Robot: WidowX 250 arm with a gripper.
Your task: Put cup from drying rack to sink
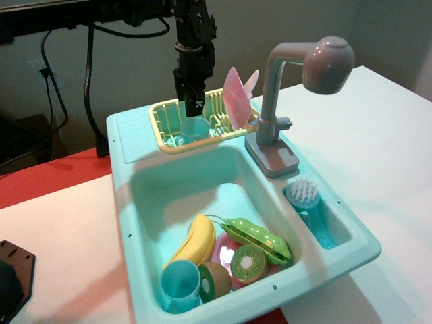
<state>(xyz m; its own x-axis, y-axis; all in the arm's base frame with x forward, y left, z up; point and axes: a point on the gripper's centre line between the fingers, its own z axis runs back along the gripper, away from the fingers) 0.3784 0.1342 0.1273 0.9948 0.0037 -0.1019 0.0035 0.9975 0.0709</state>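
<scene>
Over the drying rack [169,131], the hand [192,101] comes down to the cup [196,127] beside pink plates [236,98].

Even indoor light, moderately bright, slight warm-green cast. White tabletop [385,155] at right nearly blown out, little surface detail. Large turquoise plastic toy sink [135,223] lit from above: soft shadow along far inner wall of basin, brighter floor. Grey plastic faucet [317,64] shows pale sheen on round head, casts faint shadow on its base. Upper left background medium grey, black cables [88,74] clearly separated from wall. Overall soft focus, mild compression noise; black robot gripper [192,91] murky, detail lost.
</scene>
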